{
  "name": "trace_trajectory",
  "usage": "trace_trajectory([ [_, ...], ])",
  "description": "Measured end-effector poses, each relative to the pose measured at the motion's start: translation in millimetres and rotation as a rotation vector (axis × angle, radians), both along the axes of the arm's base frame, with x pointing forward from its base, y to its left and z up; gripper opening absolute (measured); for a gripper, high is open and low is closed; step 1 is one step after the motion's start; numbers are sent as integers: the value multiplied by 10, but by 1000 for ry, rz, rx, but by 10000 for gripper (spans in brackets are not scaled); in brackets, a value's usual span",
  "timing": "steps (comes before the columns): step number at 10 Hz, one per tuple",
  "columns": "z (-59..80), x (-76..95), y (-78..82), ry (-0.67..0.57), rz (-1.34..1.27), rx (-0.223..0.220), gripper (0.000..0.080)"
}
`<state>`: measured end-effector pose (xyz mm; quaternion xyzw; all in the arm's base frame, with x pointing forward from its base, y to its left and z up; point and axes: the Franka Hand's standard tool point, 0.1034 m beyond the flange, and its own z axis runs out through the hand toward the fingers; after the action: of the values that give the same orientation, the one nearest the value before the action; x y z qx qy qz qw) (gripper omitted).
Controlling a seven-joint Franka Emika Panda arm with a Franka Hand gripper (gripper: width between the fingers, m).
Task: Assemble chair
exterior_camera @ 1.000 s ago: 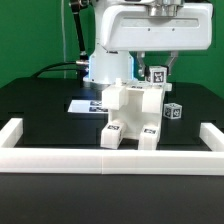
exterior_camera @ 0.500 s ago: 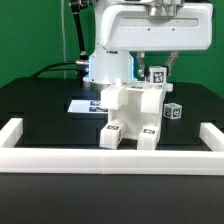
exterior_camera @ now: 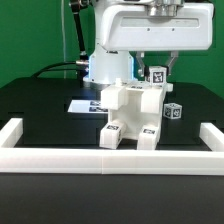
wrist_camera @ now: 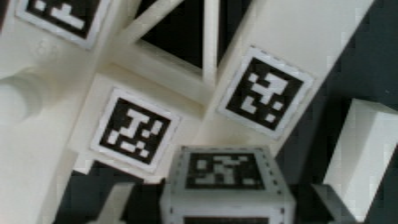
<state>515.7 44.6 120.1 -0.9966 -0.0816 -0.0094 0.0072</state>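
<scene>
Gripper: jaws clenched on a small tagged block at the top of the chair. The chair lies tipped over mid-table on the black table, just behind the white border rail. A small tagged block sits near it toward the exterior view's right. The marker board lies flat toward the exterior view's left.

Chair sits on table, centre. Marker board behind it, ext. view's left. Loose block near chair, ext. view's right. Rail in front.
</scene>
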Motion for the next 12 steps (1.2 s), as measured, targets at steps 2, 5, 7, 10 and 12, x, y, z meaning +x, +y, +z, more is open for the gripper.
trace_trajectory([
  [2,3,2,2,2,-148,3,288],
  [5,3,2,11,6,-398,9,288],
  [7,2,1,18,8,-532,11,288],
  [10,1,0,30,14,-709,21,288],
  [12,0,-1,39,17,-821,26,288],
])
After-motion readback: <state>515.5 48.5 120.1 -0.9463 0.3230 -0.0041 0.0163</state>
